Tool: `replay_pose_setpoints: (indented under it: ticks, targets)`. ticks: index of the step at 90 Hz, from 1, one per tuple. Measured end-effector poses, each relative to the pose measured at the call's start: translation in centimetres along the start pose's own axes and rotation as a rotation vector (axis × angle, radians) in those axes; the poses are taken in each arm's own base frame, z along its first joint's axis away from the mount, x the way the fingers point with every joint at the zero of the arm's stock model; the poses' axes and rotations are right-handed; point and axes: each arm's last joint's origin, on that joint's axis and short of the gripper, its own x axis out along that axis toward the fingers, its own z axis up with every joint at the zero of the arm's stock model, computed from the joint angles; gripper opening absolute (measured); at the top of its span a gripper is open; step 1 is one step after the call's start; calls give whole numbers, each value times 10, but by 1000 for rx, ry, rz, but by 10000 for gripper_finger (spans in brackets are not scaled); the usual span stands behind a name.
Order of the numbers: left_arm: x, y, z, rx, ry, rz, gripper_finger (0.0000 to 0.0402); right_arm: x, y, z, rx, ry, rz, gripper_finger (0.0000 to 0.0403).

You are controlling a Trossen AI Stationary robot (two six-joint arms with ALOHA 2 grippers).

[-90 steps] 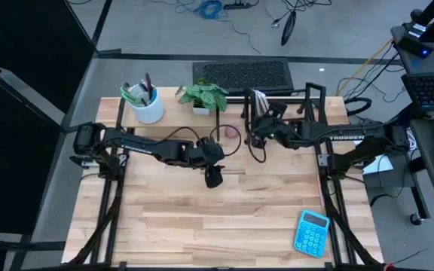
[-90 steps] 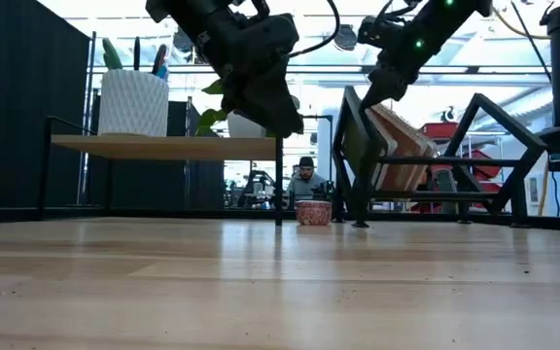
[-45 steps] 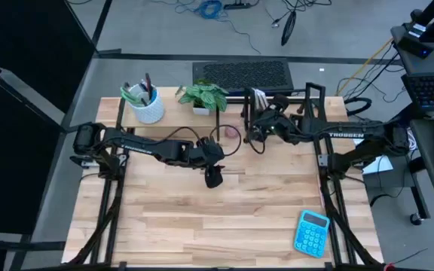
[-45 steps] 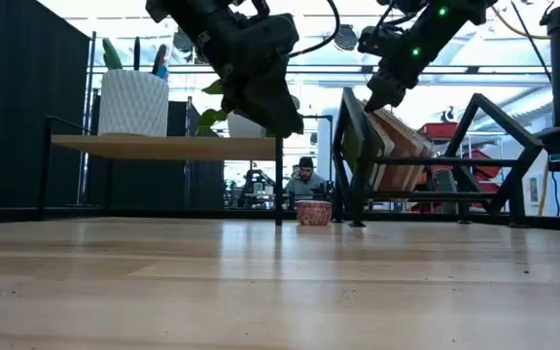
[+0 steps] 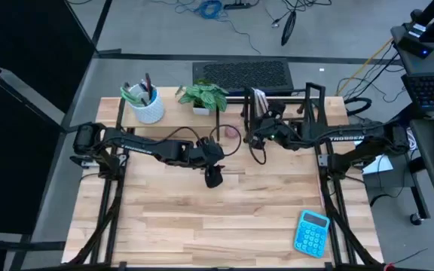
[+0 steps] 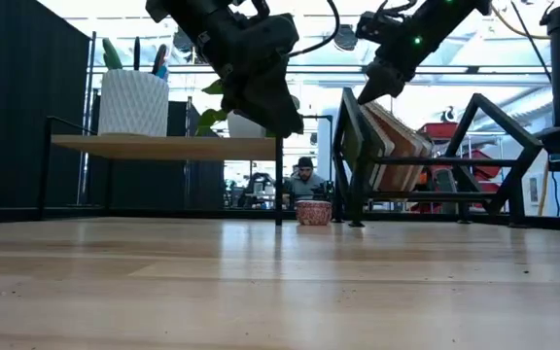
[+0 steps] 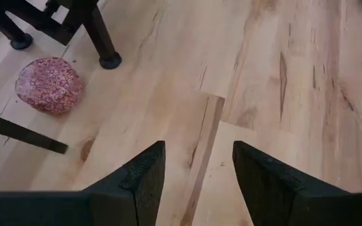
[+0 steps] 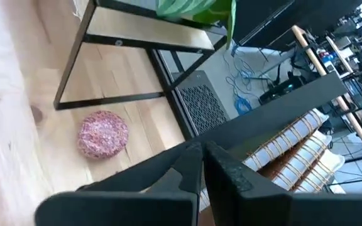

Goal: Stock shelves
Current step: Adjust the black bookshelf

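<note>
pale-wood riser shelf [image 6: 163, 147], black wire rack [image 6: 455, 146]

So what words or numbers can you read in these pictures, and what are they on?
"TROSSEN": white letters on the right arm in the high view.
Left arm: white lettering too, but too small to read.
Calculator: keys and display too small to read.
No other words, labels or numbers can be read in any view.
</note>
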Motion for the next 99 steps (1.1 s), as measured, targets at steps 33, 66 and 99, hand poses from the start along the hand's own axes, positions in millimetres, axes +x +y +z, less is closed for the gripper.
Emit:
replay_pose_setpoints:
  ticks: [33,66,99]
  targets:
    - [0,0,0,-2,0,3,173,20,11,0,-33,14,46,0]
    - [0,0,0,-2,0,5,173,29,-2,-5,-29,48,7,0]
    - [0,0,0,-1,0,4,173,-9,5,8,21,-46,77,0]
